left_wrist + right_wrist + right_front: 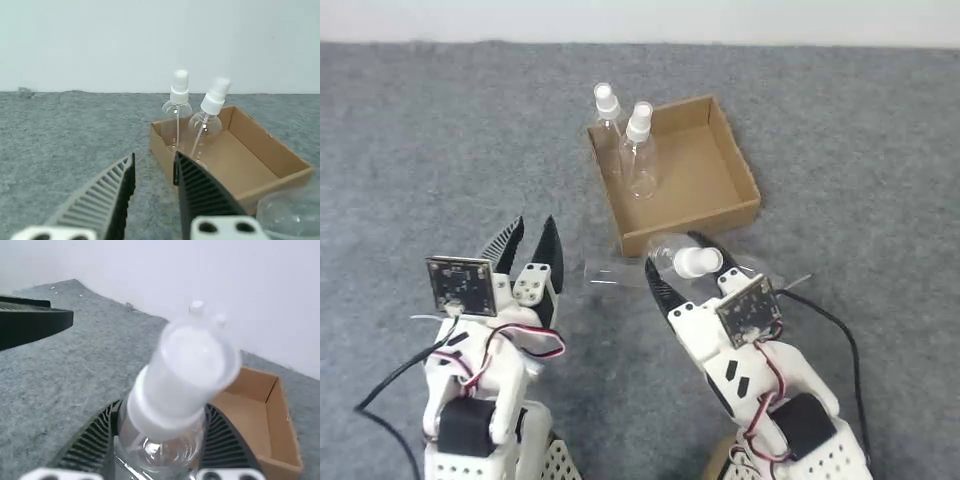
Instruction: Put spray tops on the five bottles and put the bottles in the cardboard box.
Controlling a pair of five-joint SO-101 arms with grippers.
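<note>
The cardboard box (735, 175) lies open on the grey carpet, ahead of both arms. Two clear bottles with white spray tops stand at its far left wall: one upright (608, 118), one leaning (640, 150). The left wrist view shows the same pair, the upright bottle (177, 102) and the leaning bottle (210, 112), in the box (270, 155). My right gripper (672, 255) is shut on a third clear bottle (698, 262) with a white spray top (192, 365), held just short of the box's near corner. My left gripper (535, 225) stands open and holds nothing, left of the box.
Grey carpet covers the whole table up to a white wall at the back. A faint clear shape (605, 275) lies on the carpet between the two grippers. The left arm's dark finger (35, 322) shows in the right wrist view. Cables trail beside both arm bases.
</note>
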